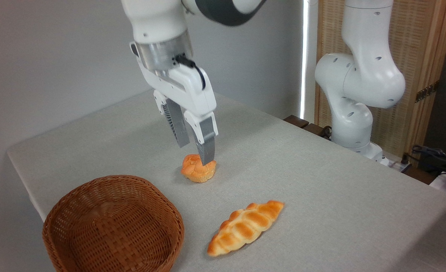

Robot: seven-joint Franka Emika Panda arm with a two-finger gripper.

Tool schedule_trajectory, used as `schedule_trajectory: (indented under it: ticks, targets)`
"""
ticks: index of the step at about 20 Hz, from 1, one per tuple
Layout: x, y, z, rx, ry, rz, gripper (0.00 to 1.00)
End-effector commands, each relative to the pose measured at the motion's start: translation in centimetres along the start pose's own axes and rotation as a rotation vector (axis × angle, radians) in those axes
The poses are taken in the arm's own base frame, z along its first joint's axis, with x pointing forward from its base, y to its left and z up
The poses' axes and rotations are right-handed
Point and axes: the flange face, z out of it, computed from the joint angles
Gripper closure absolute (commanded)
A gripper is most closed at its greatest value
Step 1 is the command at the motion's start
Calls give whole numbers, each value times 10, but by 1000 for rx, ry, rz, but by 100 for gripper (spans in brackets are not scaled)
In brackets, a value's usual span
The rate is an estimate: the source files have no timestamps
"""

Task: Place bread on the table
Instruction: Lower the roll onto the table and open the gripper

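Bread (245, 227) lies flat on table (321, 181), just right of basket (113, 226), apart from the bun (198, 169). Gripper (195, 153) above bun, jaws parted, empty. Loaf probably light and squashy; grip across its middle, gently.

arm (359, 75): white shells, dark grey joint | silver wrist ring | black cable | end effector (196, 151): grey fingers

Plain grey wall (56, 56) — slatted wooden screen (423, 56) right.
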Motion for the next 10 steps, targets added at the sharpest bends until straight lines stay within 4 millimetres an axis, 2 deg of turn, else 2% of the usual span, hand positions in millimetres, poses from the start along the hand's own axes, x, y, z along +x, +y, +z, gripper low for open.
schedule_trajectory:
  ticks: [1, 3, 5, 8, 10]
  targets:
    - [-3, -4, -21, 41, 1, 18, 0]
    - [-3, -5, -30, 52, 18, 7, 0]
    - [-12, -15, -37, 46, 46, -25, 0]
    - [-16, -23, -60, 34, 126, -58, 0]
    - [-14, -21, -68, 45, 136, -68, 0]
